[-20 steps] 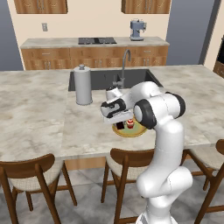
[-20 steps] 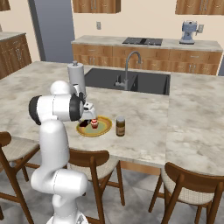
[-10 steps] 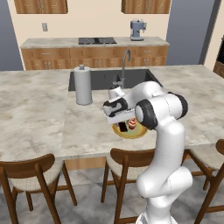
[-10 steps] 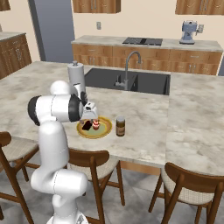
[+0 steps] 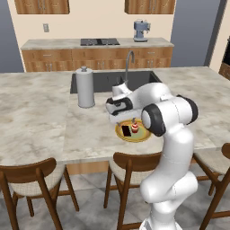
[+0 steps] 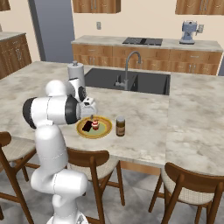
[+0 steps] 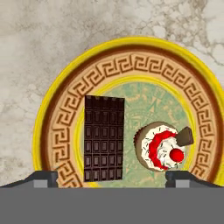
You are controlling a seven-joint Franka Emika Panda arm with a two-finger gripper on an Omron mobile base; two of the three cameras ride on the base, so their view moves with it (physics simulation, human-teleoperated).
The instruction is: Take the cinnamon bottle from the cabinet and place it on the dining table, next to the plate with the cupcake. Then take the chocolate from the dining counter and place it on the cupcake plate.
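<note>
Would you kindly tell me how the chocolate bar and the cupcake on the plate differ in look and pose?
The chocolate bar is a flat, dark brown rectangle scored into small squares, while the cupcake is round, with white frosting, red swirls and a red cherry. The chocolate bar lies flat on the plate, whereas the cupcake stands upright. The two lie side by side without touching, both within the yellow-rimmed plate.

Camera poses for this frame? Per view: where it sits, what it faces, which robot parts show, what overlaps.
Left base view: behind-left, facing the marble island; white arm rises lower right, open gripper over yellow patterned plate.
Right base view: behind-right, same island; arm lower left, brown cinnamon bottle beside the plate.
Hand view: looks straight down; dark fingertips frame the dark chocolate bar and red-topped cupcake.
All share the plate.
</note>
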